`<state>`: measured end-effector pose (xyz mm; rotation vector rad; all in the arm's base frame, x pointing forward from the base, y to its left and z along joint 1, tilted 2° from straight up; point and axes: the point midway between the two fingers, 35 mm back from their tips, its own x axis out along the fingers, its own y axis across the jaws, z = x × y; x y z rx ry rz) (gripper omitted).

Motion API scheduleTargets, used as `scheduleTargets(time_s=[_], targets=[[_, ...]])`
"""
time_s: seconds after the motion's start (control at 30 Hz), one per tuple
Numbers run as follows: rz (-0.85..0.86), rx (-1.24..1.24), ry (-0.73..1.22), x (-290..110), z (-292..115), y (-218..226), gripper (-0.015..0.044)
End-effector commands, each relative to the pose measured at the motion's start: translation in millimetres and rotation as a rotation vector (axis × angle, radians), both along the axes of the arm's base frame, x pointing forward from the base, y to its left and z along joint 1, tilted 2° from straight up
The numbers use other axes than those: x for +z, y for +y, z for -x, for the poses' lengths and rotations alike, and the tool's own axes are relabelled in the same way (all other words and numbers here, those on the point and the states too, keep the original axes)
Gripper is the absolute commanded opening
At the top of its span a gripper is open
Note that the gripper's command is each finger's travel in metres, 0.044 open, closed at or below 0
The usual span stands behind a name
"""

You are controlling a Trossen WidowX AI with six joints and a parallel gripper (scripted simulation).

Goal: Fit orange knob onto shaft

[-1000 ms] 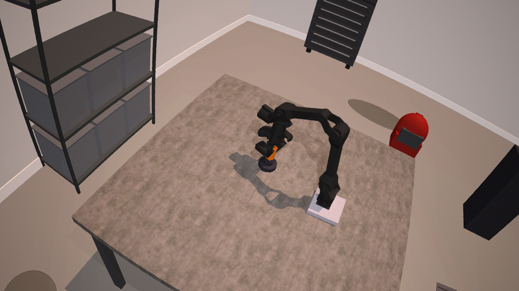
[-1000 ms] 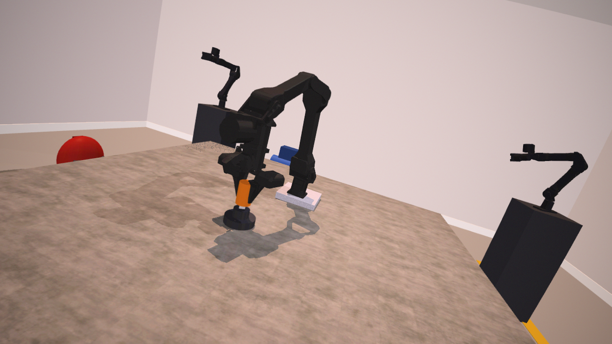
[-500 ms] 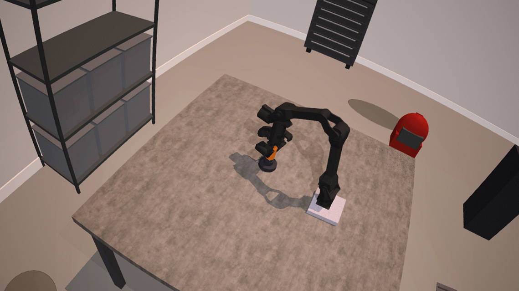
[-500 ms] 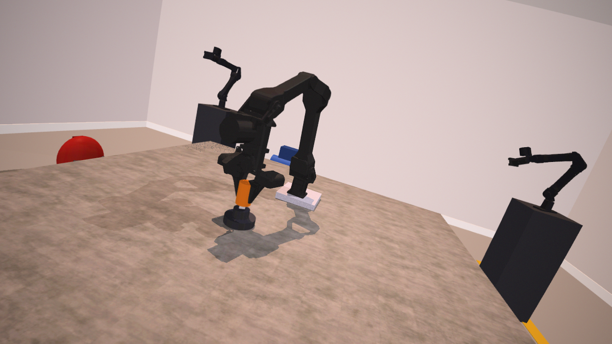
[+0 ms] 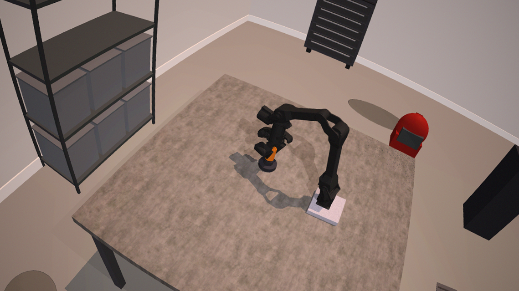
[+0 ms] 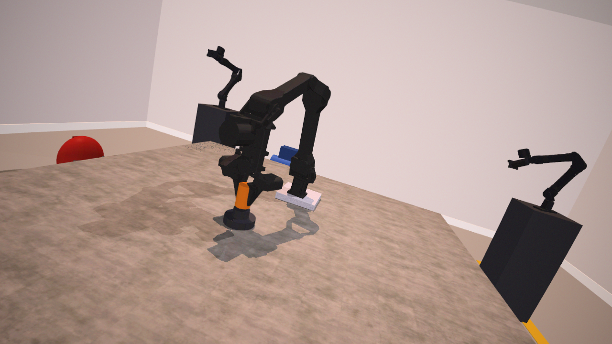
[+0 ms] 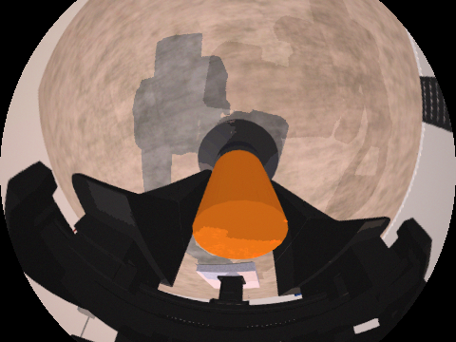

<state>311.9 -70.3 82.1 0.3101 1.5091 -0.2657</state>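
My gripper [image 5: 269, 153] [image 6: 245, 192] [image 7: 238, 180] is shut on the orange knob [image 5: 271, 155] [image 6: 243, 195] [image 7: 239, 209] and holds it upright. The knob's lower end meets the dark round pedestal [image 5: 267, 166] [image 6: 239, 219] [image 7: 269, 144] on the table. The silver shaft is hidden inside or under the knob. In the wrist view the knob covers the pedestal's middle, and only the pedestal's rim shows around its far end. The knob's hole is out of sight.
The arm's base stands on a white plate [image 5: 327, 209] [image 6: 298, 198] to the right of the pedestal. A red helmet-like object [image 5: 409, 134] [image 6: 80, 148] sits off the table's far corner. A shelf rack [image 5: 74, 70] stands to the left.
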Motion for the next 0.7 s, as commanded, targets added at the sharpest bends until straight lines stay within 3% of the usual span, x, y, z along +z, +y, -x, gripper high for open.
scheduleTargets(time_s=[0.0, 0.67], targets=[[0.003, 0.021, 0.005, -3.9, 1.7, -0.2, 0.0000], [0.004, 0.086, -0.002, -6.5, 0.6, 0.2, 0.0000]])
